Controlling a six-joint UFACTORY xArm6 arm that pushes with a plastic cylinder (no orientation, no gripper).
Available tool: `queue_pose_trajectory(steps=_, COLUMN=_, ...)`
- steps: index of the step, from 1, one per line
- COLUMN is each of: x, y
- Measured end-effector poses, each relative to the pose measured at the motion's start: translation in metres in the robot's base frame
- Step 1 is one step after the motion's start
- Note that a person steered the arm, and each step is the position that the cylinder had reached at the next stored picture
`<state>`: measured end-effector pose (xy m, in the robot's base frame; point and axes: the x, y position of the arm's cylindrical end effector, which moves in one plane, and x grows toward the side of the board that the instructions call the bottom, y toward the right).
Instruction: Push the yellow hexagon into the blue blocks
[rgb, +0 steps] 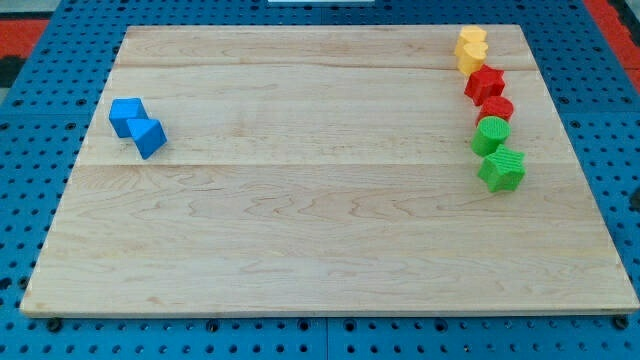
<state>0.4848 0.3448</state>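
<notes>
My tip: just in frame at right edge, right of the blocks. Yellow blocks (471, 47) sit at board's 1 o'clock, hexagon vs. heart unclear; blue blocks (137, 126) at 9 o'clock, well apart. Step: approach pending. Next: tip behind yellow, push toward 9 o'clock

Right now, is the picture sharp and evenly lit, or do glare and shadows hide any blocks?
In the camera view, light is even and soft; the wooden board shows only a faint sheen, no strong glare. Blocks cast small shadows. The blue blocks are sharp enough; the two yellow blocks blur together, so the hexagon is hard to tell. The board looks trapezoidal from perspective. My tip only just shows, at the right edge.
</notes>
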Motion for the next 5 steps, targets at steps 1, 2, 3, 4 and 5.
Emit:
queue_pose_trajectory(steps=1, x=-0.064, y=-0.006)
queue_pose_trajectory(steps=2, x=-0.14, y=-0.01)
queue_pose_trajectory(steps=3, x=-0.211, y=-0.047)
queue_pose_trajectory(steps=4, x=-0.269, y=-0.07)
queue_pose_trajectory(steps=5, x=-0.271, y=-0.14)
